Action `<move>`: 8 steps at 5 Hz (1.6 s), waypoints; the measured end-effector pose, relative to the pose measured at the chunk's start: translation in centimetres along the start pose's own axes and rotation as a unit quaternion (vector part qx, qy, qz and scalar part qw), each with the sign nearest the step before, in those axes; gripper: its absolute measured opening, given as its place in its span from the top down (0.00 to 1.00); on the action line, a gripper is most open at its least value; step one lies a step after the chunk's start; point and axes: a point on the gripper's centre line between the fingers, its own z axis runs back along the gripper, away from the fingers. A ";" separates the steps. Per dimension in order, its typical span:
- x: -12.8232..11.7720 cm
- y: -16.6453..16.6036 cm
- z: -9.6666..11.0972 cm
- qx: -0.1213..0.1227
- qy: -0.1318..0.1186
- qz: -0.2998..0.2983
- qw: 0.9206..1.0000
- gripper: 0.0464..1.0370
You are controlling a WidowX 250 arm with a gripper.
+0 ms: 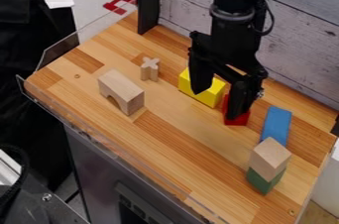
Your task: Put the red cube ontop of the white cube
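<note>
Wooden arch at far left, then small cross, both on the table. Next, yellow block. Gripper hangs over it, fingers apart, no grasp evident. Red cube sits on the wood, partly behind one finger. Blue block follows, then pale cube, presumably the "white" target, atop green block. Stacking undone; grasp, lift, placement and release remain.

Yellow block crowds red cube; lane open toward pale cube.
</note>
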 end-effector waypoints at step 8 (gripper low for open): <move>5.3 -0.3 -4.3 0.003 -0.064 0.348 0.935 0.04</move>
